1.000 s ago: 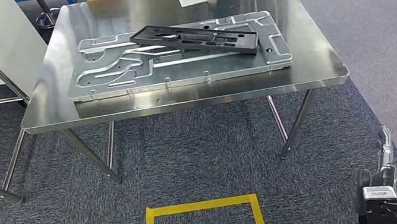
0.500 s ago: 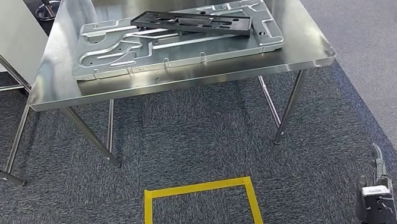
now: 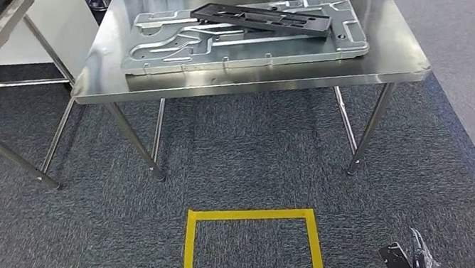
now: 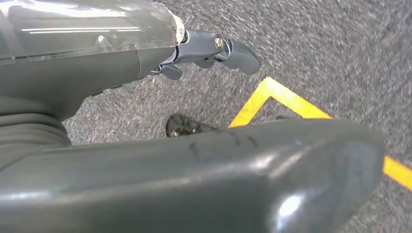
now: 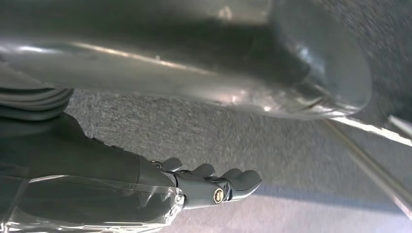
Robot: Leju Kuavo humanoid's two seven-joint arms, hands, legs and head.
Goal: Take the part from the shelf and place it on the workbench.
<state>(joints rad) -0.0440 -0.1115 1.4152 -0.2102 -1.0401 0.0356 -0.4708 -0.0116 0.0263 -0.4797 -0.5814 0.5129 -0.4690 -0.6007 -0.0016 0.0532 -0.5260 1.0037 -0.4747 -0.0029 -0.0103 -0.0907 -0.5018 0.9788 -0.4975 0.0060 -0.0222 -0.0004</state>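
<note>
Left hand (image 4: 209, 53) and right hand (image 5: 204, 187) hung low over the carpet — fingers loosely extended, holding nothing. The black part (image 3: 259, 19) lay on the silver panel (image 3: 163, 48) atop the counter (image 3: 395, 58).

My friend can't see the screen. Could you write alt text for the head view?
A steel workbench holds a large silver metal panel with a long black part lying across it. Yellow floor tape marks a square on grey carpet in front.
</note>
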